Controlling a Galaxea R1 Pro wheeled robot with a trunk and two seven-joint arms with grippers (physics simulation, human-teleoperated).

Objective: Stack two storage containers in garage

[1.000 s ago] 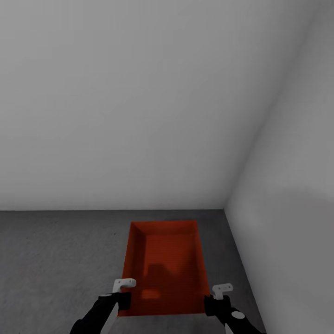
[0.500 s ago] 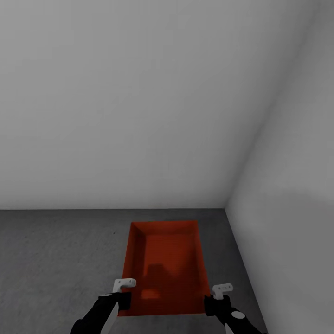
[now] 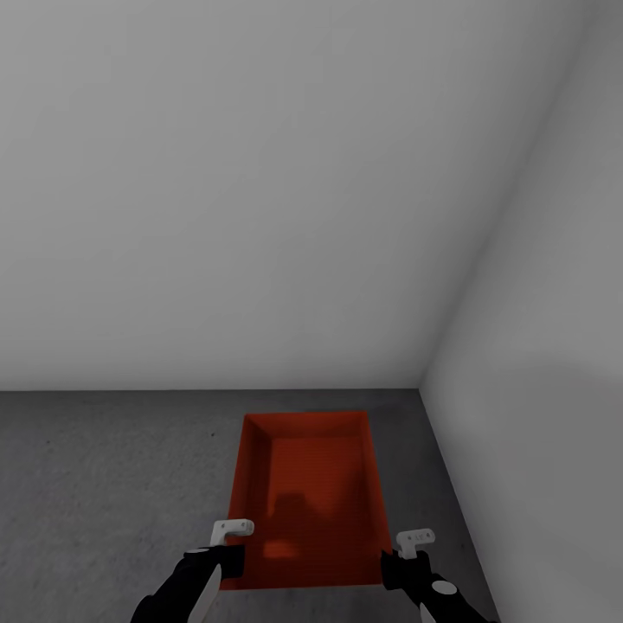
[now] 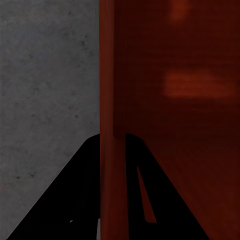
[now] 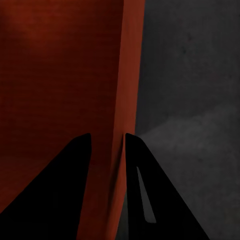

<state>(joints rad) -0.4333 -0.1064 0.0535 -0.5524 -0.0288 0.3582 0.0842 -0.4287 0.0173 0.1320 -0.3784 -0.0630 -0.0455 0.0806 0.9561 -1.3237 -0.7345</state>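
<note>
No writing, label, brand, number or sign can be read anywhere: not on the rust-red open-top rectangular storage container (image 3: 305,497), the plain white-grey walls (image 3: 260,190) or the dark grey mottled concrete floor (image 3: 104,484).

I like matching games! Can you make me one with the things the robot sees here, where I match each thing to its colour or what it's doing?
Things:
1. storage container
2. floor
3. wall
4. left gripper

Descriptions:
A. plain pale grey-white
B. jaws astride one red side wall
C. rust-red, open on top
D. dark grey, speckled concrete

Right pairs: 1-C, 2-D, 3-A, 4-B

The right gripper does the same on the opposite wall.
</note>
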